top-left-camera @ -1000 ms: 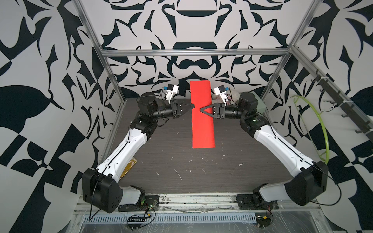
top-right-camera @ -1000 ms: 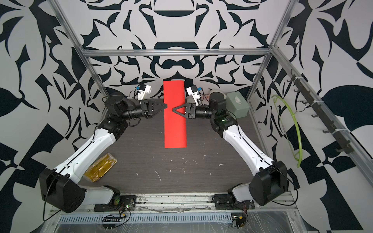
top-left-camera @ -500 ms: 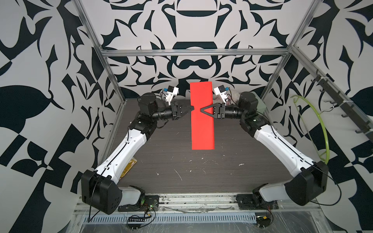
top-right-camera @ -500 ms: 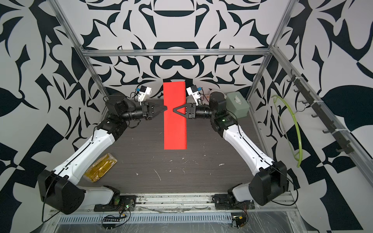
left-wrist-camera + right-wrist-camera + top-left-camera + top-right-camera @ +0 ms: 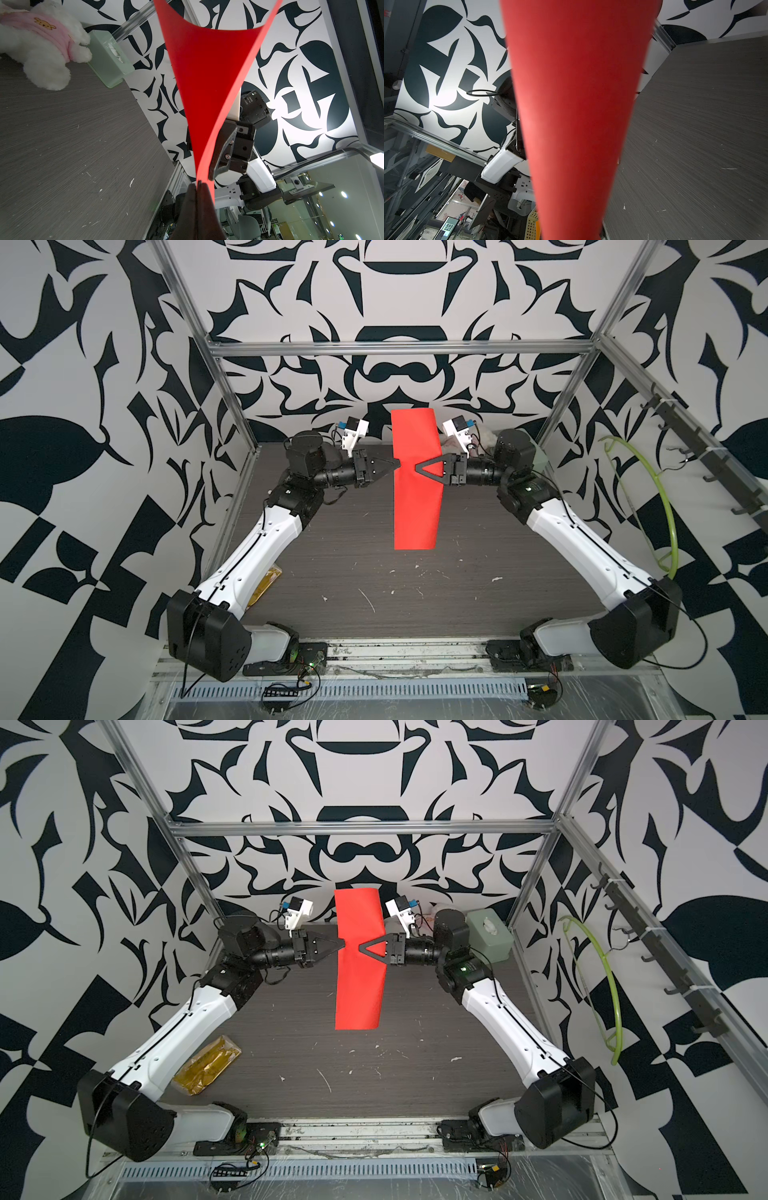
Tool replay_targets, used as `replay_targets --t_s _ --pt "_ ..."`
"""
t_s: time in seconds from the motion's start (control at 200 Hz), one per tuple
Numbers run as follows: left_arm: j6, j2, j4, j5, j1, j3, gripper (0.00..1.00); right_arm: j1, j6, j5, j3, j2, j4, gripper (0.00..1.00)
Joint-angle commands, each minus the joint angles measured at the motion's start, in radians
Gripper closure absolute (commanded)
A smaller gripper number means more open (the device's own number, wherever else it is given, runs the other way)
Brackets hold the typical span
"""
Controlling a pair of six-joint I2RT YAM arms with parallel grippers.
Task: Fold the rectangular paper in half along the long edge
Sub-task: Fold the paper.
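Black-and-white patterned walls (image 5: 395,302) are enclosing the cell on three sides, and a dark wood-grain tabletop (image 5: 415,605) is spreading across its floor, flecked with small pale scraps.

Both top views are showing the left arm (image 5: 257,547) and the right arm (image 5: 582,547) reaching inward from the near corners, with their wrists meeting toward the back of the tabletop.

Between them the rectangular paper (image 5: 415,497) is hanging in the air above the tabletop as a long red strip, its long side running from the back wall toward the front. In the left wrist view the sheet (image 5: 207,83) is bowing into a trough, its two sides converging toward the fingertips.

The left end effector (image 5: 397,464) is pinching one long side of the sheet, fingers pressed together on the red edge. The right end effector (image 5: 417,467) is facing it from the opposite side, tips nearly meeting, and is also clamping the paper with its fingers closed.

A white plush bear (image 5: 41,41) in a pink shirt is lying at the back right, just beside a pale green box (image 5: 488,936). A yellow packet (image 5: 208,1071) is lying near the left arm.
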Motion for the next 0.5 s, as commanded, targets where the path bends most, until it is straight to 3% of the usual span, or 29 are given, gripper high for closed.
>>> replay_targets --t_s 0.0,0.265,0.365,0.495 --pt "0.008 -0.009 0.029 -0.01 0.002 0.03 1.0 -0.003 -0.001 -0.022 0.04 -0.027 0.042 1.0" --pt "-0.006 -0.004 0.049 -0.015 0.002 0.038 1.0 -0.006 0.004 -0.017 0.037 -0.024 0.049 1.0" --pt "-0.028 0.001 0.083 -0.013 0.002 0.03 0.71 -0.006 0.017 -0.015 0.042 -0.015 0.064 1.0" --pt "-0.062 0.008 0.127 -0.005 0.002 0.02 0.59 -0.01 0.05 -0.016 0.039 -0.001 0.105 1.0"
